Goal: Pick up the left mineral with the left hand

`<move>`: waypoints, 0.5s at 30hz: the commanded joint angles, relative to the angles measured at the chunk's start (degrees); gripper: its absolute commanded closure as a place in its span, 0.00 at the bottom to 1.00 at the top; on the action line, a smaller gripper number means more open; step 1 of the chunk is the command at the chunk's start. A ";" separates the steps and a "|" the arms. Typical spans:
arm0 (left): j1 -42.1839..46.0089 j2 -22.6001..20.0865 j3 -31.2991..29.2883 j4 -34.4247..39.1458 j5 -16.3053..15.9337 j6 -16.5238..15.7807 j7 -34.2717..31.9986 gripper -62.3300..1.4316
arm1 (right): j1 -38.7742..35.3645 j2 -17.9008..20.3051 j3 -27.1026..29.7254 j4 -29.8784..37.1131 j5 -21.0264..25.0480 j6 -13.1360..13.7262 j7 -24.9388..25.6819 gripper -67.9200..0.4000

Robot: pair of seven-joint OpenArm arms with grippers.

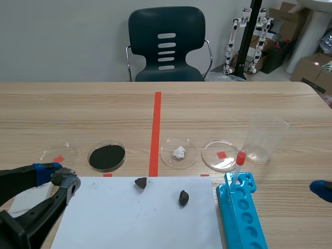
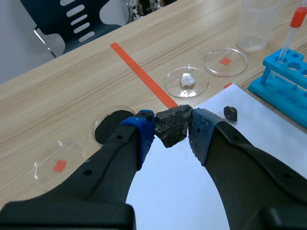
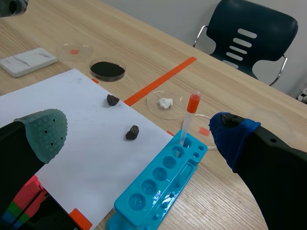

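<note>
- The left mineral (image 1: 140,182), a dark lump, is held in the left gripper, above the table.
- The left gripper (image 1: 58,175) hovers at the paper's far left corner, fingers nearly closed on the mineral. Its own wrist view shows the stone held between the pads (image 2: 144,134).
- A white block (image 1: 23,203) is half hidden under that gripper.
- The right mineral (image 1: 183,197) lies on the white paper, toward the paper's right edge.
- The right gripper (image 3: 136,122) is spread wide. The scene view cuts it off, with only a blue tip showing.
</note>
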 commanded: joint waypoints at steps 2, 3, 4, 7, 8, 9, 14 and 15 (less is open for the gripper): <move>-0.98 0.13 0.00 1.03 -0.35 0.07 -0.90 0.79 | 0.07 0.15 0.11 0.57 0.59 0.02 0.66 0.08; -1.03 0.13 0.00 1.03 -0.35 0.04 -0.96 0.79 | 0.07 0.15 0.11 0.57 0.59 0.02 0.66 0.08; -1.05 0.13 0.00 1.03 -0.35 0.04 -0.96 0.79 | 0.07 0.15 0.11 0.57 0.59 0.02 0.66 0.08; -1.14 0.13 0.00 1.03 -0.35 0.04 -0.94 0.79 | 0.07 0.15 0.11 0.57 0.59 0.02 0.66 0.08; -1.14 0.13 0.00 1.03 -0.35 0.04 -0.96 0.79 | 0.07 0.15 0.11 0.57 0.59 0.02 0.66 0.08; -1.14 0.13 0.00 1.03 -0.35 0.04 -0.96 0.79 | 0.07 0.15 0.11 0.57 0.59 0.02 0.66 0.08; -1.14 0.13 0.00 1.03 -0.35 0.07 -0.96 0.79 | 0.07 0.15 0.11 0.57 0.59 0.02 0.66 0.08; -1.14 0.13 0.00 1.03 -0.35 0.07 -0.96 0.79 | 0.07 0.15 0.11 0.57 0.59 0.02 0.66 0.08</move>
